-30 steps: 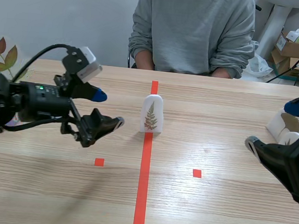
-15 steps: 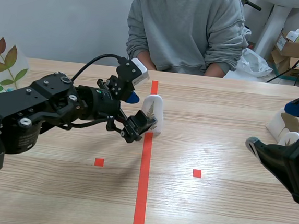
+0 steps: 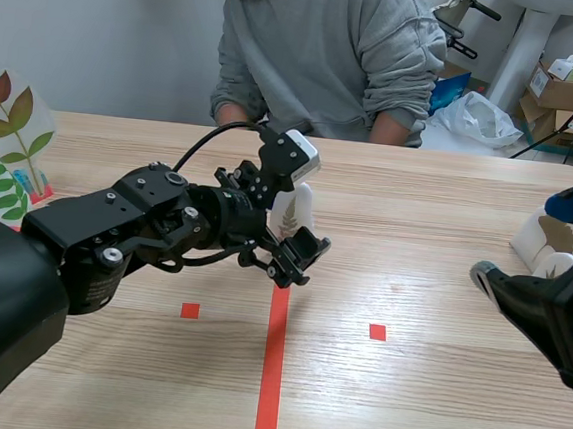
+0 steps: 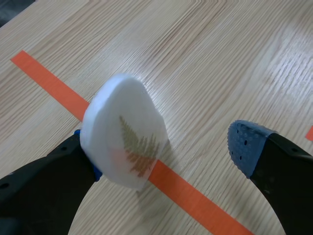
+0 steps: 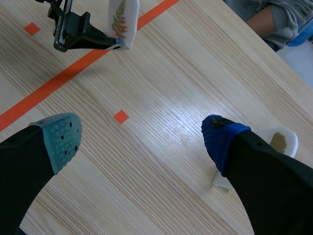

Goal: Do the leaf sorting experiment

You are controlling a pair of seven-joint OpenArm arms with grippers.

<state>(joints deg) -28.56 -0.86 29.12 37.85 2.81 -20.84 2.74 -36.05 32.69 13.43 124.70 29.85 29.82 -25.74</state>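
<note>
A white rounded block with a fern leaf printed on it stands upright on the orange centre line, mid-table. My left gripper is open around it. In the left wrist view the fern block rests against one finger pad of the left gripper, while the other blue pad stands well clear of it. My right gripper hovers open at the table's right side, holding nothing. In its own view the right gripper spans bare table, with the fern block far ahead.
White leaf blocks sit by the right gripper; one of them shows a brownish leaf. A leaf picture card stands at the far left. A person in a grey sweater sits across the table. Boxes stand at the back right.
My left arm has swung right and forward from the table's left to the fern block, bringing its open fingers to either side. The person has leaned sideways. The right arm has not moved.
</note>
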